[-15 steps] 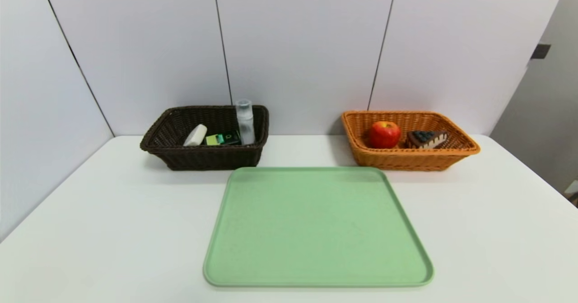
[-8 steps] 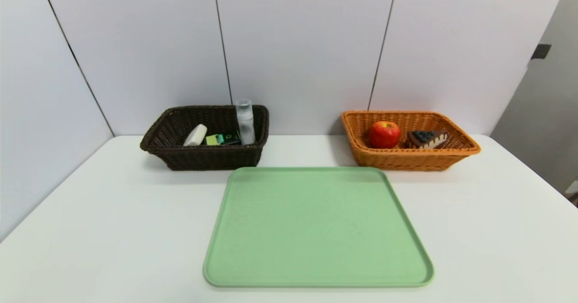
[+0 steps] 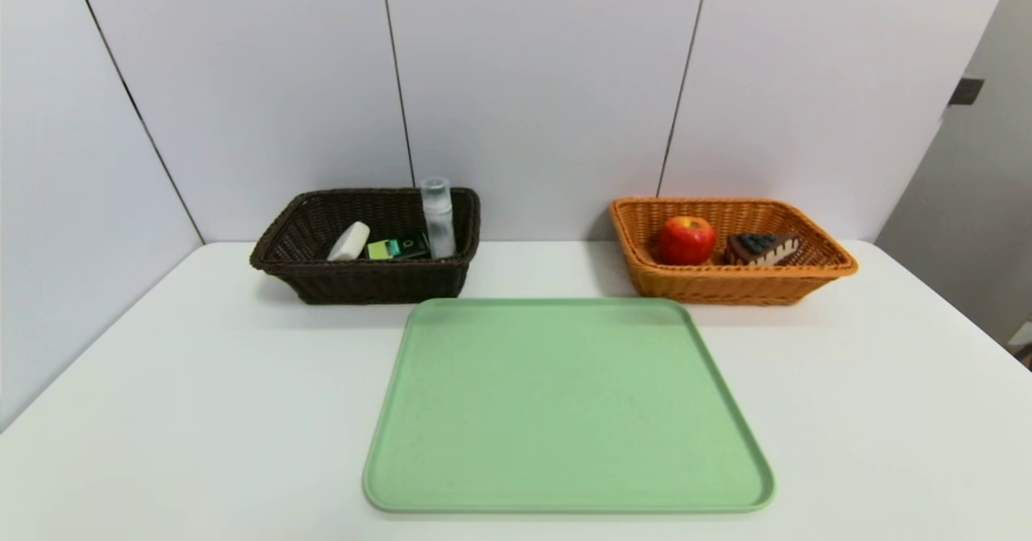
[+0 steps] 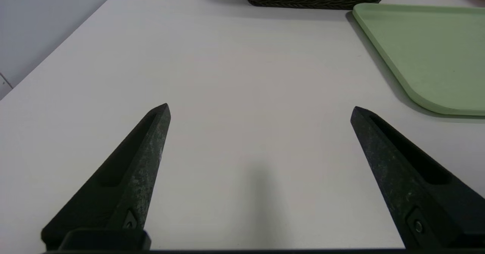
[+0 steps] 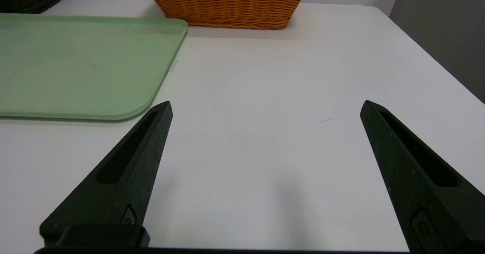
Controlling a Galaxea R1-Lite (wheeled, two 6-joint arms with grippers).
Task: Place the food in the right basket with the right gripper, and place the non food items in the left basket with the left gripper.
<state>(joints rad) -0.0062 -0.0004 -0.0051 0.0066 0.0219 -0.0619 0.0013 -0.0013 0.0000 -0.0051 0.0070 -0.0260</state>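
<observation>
Nearest, over the white table [image 3: 201,412], the left gripper [image 4: 260,110] and right gripper [image 5: 268,104] hang with fingers spread wide, holding nothing. Beyond them, between the two sides, lies a bare green tray [image 3: 564,404]. Farther off, well apart from the left gripper, a dark brown wicker basket [image 3: 379,283] holds a white object [image 3: 350,243], a green-and-black packet [image 3: 397,247] and a translucent cylinder [image 3: 439,218], upright. Well beyond the right gripper, an orange-brown wicker basket [image 3: 726,287] holds a red apple [image 3: 686,241] beside a cake slice [image 3: 761,249].

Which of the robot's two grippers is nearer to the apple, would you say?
Right: the right gripper hovers before the apple's basket; the left gripper hovers across the tray.
</observation>
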